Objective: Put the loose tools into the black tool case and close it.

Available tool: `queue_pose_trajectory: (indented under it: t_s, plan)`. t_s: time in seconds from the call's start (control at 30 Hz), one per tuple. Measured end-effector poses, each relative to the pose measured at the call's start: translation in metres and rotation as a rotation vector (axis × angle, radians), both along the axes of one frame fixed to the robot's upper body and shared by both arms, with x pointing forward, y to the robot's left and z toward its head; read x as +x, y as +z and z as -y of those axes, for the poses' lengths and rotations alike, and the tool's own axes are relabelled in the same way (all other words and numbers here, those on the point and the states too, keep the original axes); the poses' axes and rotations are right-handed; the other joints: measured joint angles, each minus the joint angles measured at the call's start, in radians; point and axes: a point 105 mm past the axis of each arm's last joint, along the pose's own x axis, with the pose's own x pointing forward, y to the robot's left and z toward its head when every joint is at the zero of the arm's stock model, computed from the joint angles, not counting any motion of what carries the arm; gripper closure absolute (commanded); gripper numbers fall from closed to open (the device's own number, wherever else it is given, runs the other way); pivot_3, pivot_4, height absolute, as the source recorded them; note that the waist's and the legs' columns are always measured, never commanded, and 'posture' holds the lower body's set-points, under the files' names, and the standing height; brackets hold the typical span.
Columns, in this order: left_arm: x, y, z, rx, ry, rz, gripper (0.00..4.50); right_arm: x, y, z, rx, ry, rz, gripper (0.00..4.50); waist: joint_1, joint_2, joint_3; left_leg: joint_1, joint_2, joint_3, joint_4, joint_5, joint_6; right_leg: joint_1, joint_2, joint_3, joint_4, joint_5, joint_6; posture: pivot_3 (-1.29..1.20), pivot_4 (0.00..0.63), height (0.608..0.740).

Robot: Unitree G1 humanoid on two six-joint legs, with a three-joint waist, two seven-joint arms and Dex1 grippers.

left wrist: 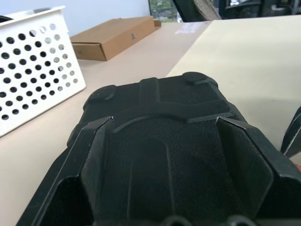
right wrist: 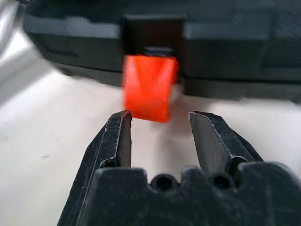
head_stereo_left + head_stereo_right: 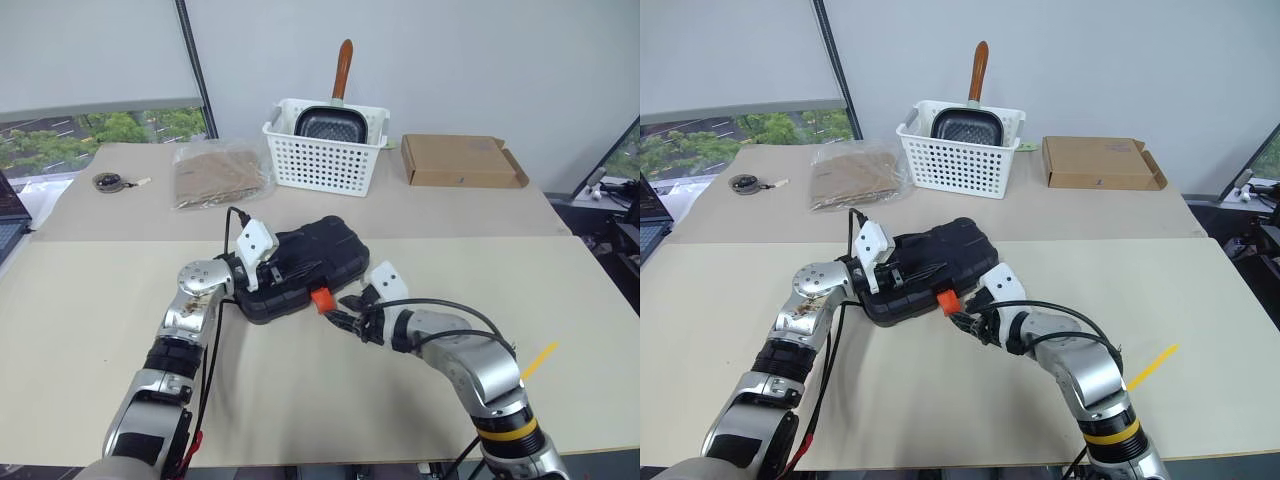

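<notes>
Beige table, and the tool case (image 3: 300, 265) sat mid-table with its lid down, so we figured we were at the latching step. Our left gripper (image 3: 272, 272) lay spread over the lid. Our right gripper (image 2: 160, 127) hung parted right at the orange latch (image 2: 149, 87), which only the wrist view showed unclamped. Next we'd need to press it home.
</notes>
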Motion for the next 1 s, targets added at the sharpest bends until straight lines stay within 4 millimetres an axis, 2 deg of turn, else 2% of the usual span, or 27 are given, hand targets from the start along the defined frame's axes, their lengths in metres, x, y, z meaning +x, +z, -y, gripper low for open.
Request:
queue_pose_trajectory:
  t_s: [0.3, 0.43, 0.53, 0.77, 0.87, 1.0]
  plan:
    - [-0.002, 0.001, -0.001, -0.039, 0.068, 0.0, 0.77, -0.008, 0.007, -0.017, 0.034, -0.02, -0.035, 2.21, -0.001, 0.0, -0.001, 0.0, 0.0, 0.0, -0.001, 0.0, 0.0, 0.0, 0.0, 0.0, -0.001, 0.0, 0.0, 0.0, 0.15, 0.7]
    - [-0.002, 0.0, -0.002, -0.043, 0.084, 0.001, 0.72, -0.008, 0.006, -0.015, 0.005, -0.04, -0.032, 1.18, -0.002, 0.0, -0.002, 0.0, 0.0, 0.0, -0.001, 0.0, 0.0, 0.0, 0.0, 0.0, -0.001, 0.0, 0.0, 0.0, 0.15, 0.7]
    - [-0.003, 0.0, -0.002, -0.044, 0.088, -0.002, 0.72, -0.006, 0.006, -0.014, -0.014, -0.061, -0.023, 0.19, -0.002, 0.0, -0.002, 0.0, 0.0, 0.0, -0.002, 0.0, 0.0, -0.001, 0.001, 0.0, -0.001, -0.001, 0.0, 0.0, 0.15, 0.7]
    - [-0.003, 0.0, -0.003, -0.05, 0.102, -0.008, 0.72, -0.004, 0.006, -0.019, -0.044, -0.092, 0.003, 0.19, -0.003, 0.0, -0.002, -0.001, 0.0, 0.0, -0.002, 0.0, 0.0, -0.001, 0.001, 0.0, -0.002, -0.001, 0.0, 0.0, 0.15, 0.7]
    - [-0.003, 0.0, -0.004, -0.051, 0.103, -0.009, 0.72, -0.005, 0.005, -0.021, -0.056, -0.091, 0.006, 0.92, -0.003, 0.0, -0.002, -0.001, 0.0, 0.0, -0.002, 0.0, 0.0, -0.001, 0.001, 0.0, -0.002, -0.001, 0.0, 0.0, 0.15, 0.7]
    - [-0.002, 0.0, -0.004, -0.051, 0.105, -0.01, 0.72, -0.006, 0.003, -0.022, -0.062, -0.09, 0.0, 2.24, -0.003, 0.0, -0.002, -0.001, 0.0, 0.0, -0.002, 0.0, 0.0, -0.001, 0.001, -0.001, -0.002, -0.001, 0.0, 0.0, 0.15, 0.7]
